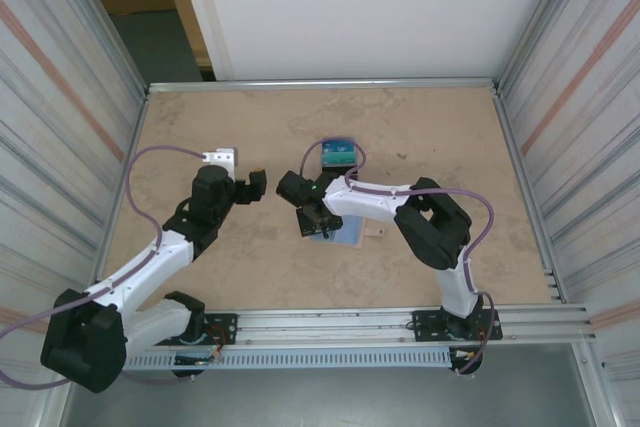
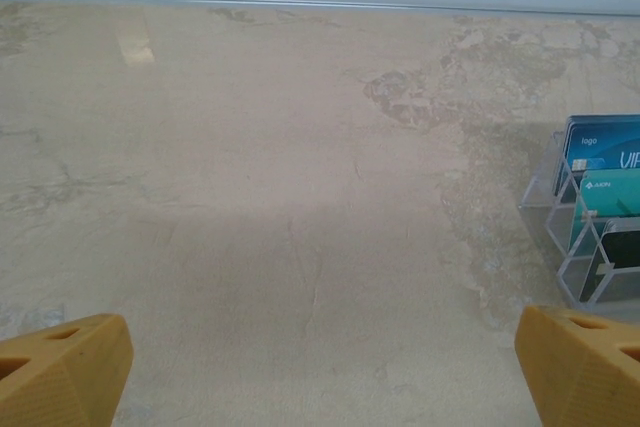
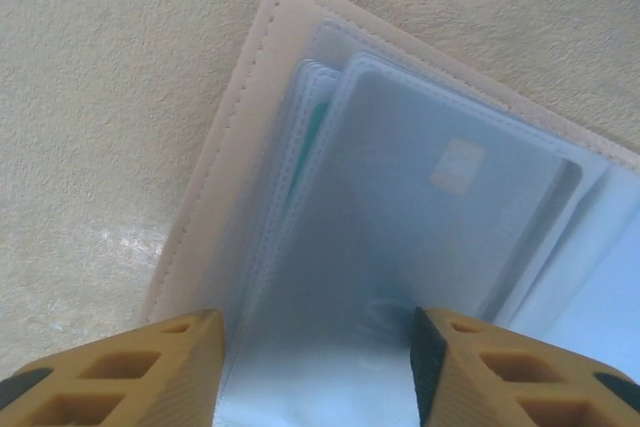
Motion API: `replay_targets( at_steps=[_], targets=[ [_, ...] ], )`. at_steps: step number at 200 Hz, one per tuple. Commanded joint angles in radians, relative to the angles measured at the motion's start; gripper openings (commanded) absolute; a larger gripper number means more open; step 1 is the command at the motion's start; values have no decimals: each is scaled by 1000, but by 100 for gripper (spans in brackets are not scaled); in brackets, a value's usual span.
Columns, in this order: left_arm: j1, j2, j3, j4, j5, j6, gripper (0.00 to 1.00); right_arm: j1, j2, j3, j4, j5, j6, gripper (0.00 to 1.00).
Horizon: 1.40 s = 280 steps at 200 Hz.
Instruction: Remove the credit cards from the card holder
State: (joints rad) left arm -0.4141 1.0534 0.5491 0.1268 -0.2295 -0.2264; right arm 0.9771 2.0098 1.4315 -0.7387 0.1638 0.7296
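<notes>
Card holder (image 3: 235, 147) lies open and flat on the table (image 1: 220, 127), beige cover down, clear sleeves (image 3: 300, 277) facing up. Right gripper (image 3: 318, 332) hangs directly over it. Its fingers (image 3: 130, 377) are partly spread, one at each side of the top sleeve, and I see nothing pinched. Inside that sleeve sits a pale card (image 3: 450, 217) with a chip, and a teal edge (image 3: 316, 127) of another shows from a sleeve beneath, toward the holder's stitched border. So those two cards are in the holder. In the top view a clear stand (image 1: 340, 154) sits beyond the holder's far side, near but apart. Left gripper (image 1: 257, 185) is off to the holder's left, apart from it and about level with the stand. Its wrist view shows that gripper's fingers (image 2: 60, 372) spread wide over bare table, nothing between them. The stand is at that view's right edge, with tiered slots carrying a blue card (image 2: 600, 142), a teal card (image 2: 610, 202) and a dark one (image 2: 620, 257).
</notes>
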Motion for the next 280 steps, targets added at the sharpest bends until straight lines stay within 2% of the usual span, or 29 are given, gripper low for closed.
replay_targets(
  at_steps=[1,52,103,184,227,280],
  targets=[
    [3,3,9,4,19,-14,99,5,9,-7,-36,11,7,48],
    [1,-10,6,5,46,-10,99,2,-52,-79,30,-68,-37,34],
    [-8,-53,-9,13,62,-4,99,6,-133,-164,84,-203,-128,30],
    [-20,-55,16,4,58,10,99,6,-157,-128,-7,-52,-112,32],
    [-21,-54,20,1,55,17,99,5,-178,-122,-46,29,-85,37],
    [-46,-46,26,-8,34,47,99,-42,-217,-157,-94,107,-19,39]
  ],
)
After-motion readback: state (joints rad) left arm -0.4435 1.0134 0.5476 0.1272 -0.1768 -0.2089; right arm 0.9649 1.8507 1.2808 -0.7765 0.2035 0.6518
